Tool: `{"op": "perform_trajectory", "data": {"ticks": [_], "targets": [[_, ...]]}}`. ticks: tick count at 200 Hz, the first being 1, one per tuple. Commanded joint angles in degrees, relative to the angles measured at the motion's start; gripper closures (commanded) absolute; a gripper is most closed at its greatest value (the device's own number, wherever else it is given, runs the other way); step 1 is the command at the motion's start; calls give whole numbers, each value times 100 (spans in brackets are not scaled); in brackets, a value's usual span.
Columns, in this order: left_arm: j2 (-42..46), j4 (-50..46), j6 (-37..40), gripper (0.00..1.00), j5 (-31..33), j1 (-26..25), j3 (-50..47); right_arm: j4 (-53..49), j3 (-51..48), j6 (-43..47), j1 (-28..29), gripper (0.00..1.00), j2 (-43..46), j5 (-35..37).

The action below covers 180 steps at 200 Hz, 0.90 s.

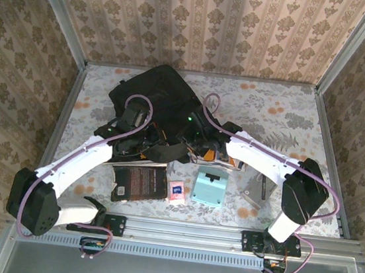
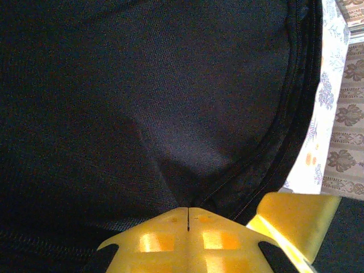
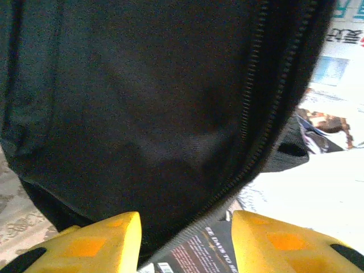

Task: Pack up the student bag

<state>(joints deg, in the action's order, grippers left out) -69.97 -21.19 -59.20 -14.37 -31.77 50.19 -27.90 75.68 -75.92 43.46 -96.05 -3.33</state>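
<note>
- My left end effector (image 2: 187,219) is pressed together, pinching a fold of black fabric just beside the zip; the cloth puckers toward the fingertips.
- My right end effector (image 3: 182,227) stands partly spread. A dark-covered book (image 3: 190,247) and the zip edge (image 3: 267,114) lie between its fingers, and I cannot tell whether it is clamping the book or only straddling it.
- The student bag (image 1: 157,97) lies on the far middle of the surface (image 1: 272,114), its mouth toward the arms, both end effectors at that mouth.
- Near the arm bases lie another dark book (image 1: 138,183), a small pink packet (image 1: 177,191) and a teal box (image 1: 211,185), still unpacked.
- Risk: the left pinch is shallow, I judge; if the fabric slips out, the mouth collapses onto the book.
- Risk: the book's corner could snag the zip edge, and pushing then would drag the whole bag.
- Risk: the wrists sit close together, so a wide swing could knock them.
</note>
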Motion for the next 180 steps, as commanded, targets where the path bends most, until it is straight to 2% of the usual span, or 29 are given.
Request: {"op": "perform_trajectory", "data": {"ticks": [1, 38, 76, 98, 107, 120, 138, 148, 180], "targets": [[176, 16, -70, 100, -30, 40, -54, 324, -116, -338, 39, 55, -193, 125], [208, -166, 39, 100, -14, 48, -27, 747, -317, -451, 37, 68, -421, 79], [323, -382, 189, 100, 123, 57, -53, 631, -481, -407, 39, 94, -282, 180], [353, -461, 257, 100, 184, 64, -54, 611, -601, -408, 34, 97, -127, 210], [362, -464, 268, 100, 174, 65, -54, 618, -625, -370, 35, 90, -59, 204], [353, -465, 294, 100, 154, 57, -30, 511, -587, -318, 38, 65, 40, 187], [361, -485, 317, 100, 163, 57, -27, 152, -467, -467, 37, 43, 157, 170], [362, -474, 330, 100, 167, 52, -23, -41, -396, -621, 44, 38, 213, 164], [371, -456, 344, 100, 195, 22, -10, -755, 88, -1016, 162, 33, 104, 104]]}}
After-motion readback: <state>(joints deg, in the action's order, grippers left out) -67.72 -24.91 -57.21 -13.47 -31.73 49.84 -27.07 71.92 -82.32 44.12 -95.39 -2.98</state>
